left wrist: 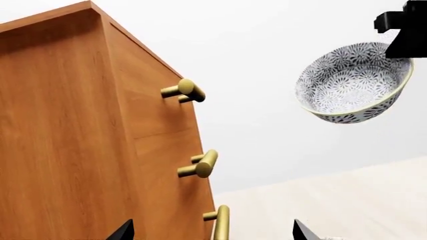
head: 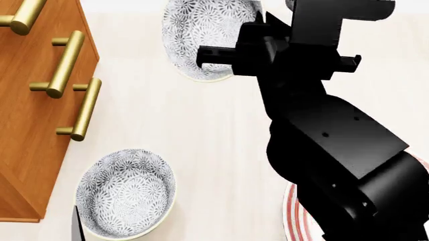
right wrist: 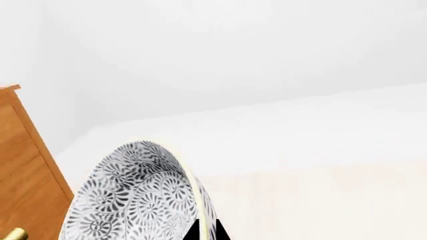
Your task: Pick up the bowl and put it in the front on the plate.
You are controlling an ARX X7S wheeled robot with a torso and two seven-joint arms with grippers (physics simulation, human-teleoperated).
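I am holding one bowl [head: 201, 37] aloft, right gripper [head: 224, 55] pinching its rim, beside the wooden cabinet [head: 27, 115]. A second bowl [head: 125, 193] is sitting below the cabinet's three brass handles [head: 64, 63]; one plate [head: 295, 216] is peeking out. Left gripper [left wrist: 210, 232]: empty.

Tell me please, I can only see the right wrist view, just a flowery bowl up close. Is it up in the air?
Observer: Yes. The left wrist view shows the bowl hanging in the air, tipped, with the right fingers pinching its rim.
Operator: Where's the plate?
Observer: In the head view, the plate lies close to the robot on its right side, mostly hidden under the right arm.
Operator: Any other bowls?
Observer: A second bowl sits on the table beside the wooden cabinet, on the left.
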